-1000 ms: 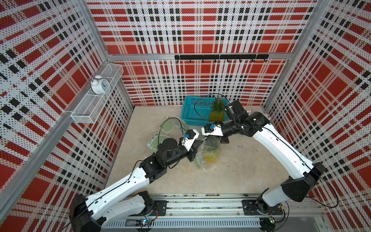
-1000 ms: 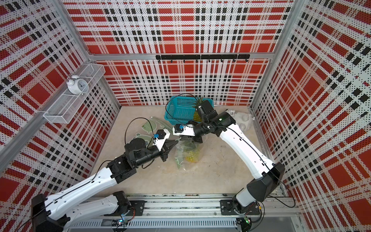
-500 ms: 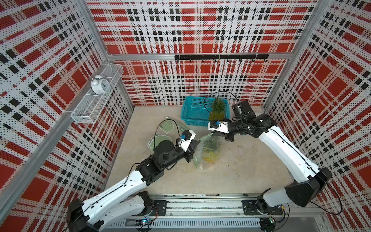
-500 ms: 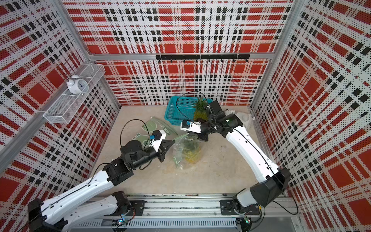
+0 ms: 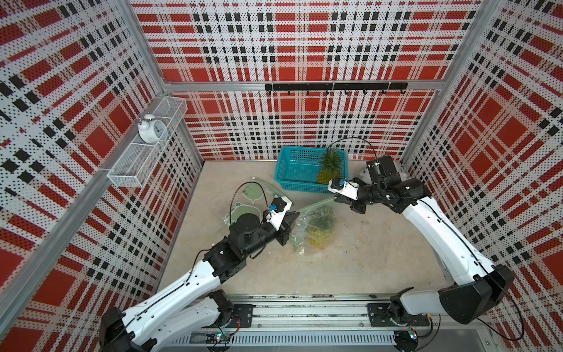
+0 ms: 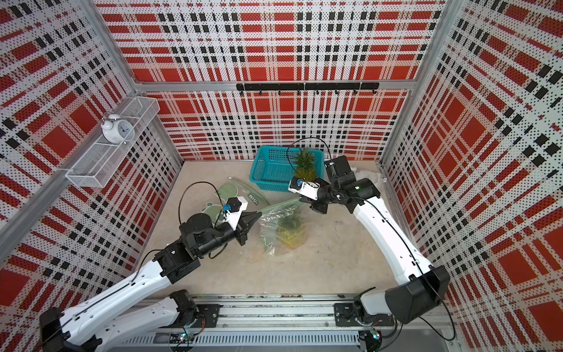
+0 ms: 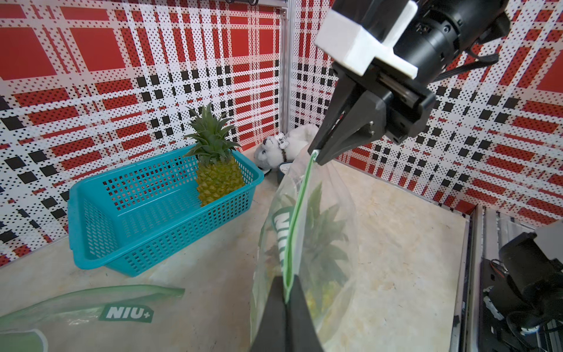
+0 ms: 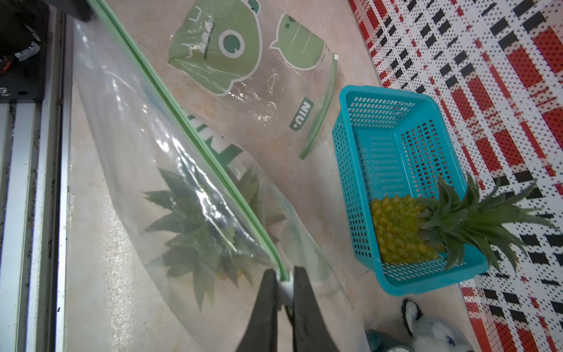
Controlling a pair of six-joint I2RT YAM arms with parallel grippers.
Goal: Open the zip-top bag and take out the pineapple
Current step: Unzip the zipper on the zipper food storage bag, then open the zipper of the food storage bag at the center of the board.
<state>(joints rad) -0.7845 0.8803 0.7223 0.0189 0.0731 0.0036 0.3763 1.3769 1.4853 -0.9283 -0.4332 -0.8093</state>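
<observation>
Left arm: I see it reaching low from the near left toward mid-table, with the left gripper (image 5: 296,215) aimed right at the bag.
Left pincer: clenched on the left end of the green zip strip (image 7: 297,219).
Right arm: it rises from the near right, bends at the elbow and turns back left. The right gripper (image 5: 335,199) tips down just in front of the basket (image 5: 304,189).
Right pincer: clamped on the small white slider (image 8: 286,288) partway along the strip, drawing it toward the right end.
Zip-top bag (image 5: 300,239): it is slung between both pincers with the strip pulled taut and the belly sagging to the table (image 5: 365,259). The strip reads as one green line, so I can't tell whether the mouth has parted.
Pineapple (image 5: 318,234): inside the bag at mid-table, crown toward the strip and yellow body low.
Writing: "NIU+" on the empty bag (image 7: 91,311) lying flat on the left, and the same white-on-green lettering, partly seen, on the held bag.
Basket: teal, at the far wall, holding a second pineapple (image 5: 329,170) upright at its right end.
Wrist views only: a clear look at the white plush dog (image 7: 283,149) in the far-right corner, and at each grip.
Top views only: a white alarm clock (image 5: 150,131) in a wire shelf (image 5: 131,170) on the left wall.
</observation>
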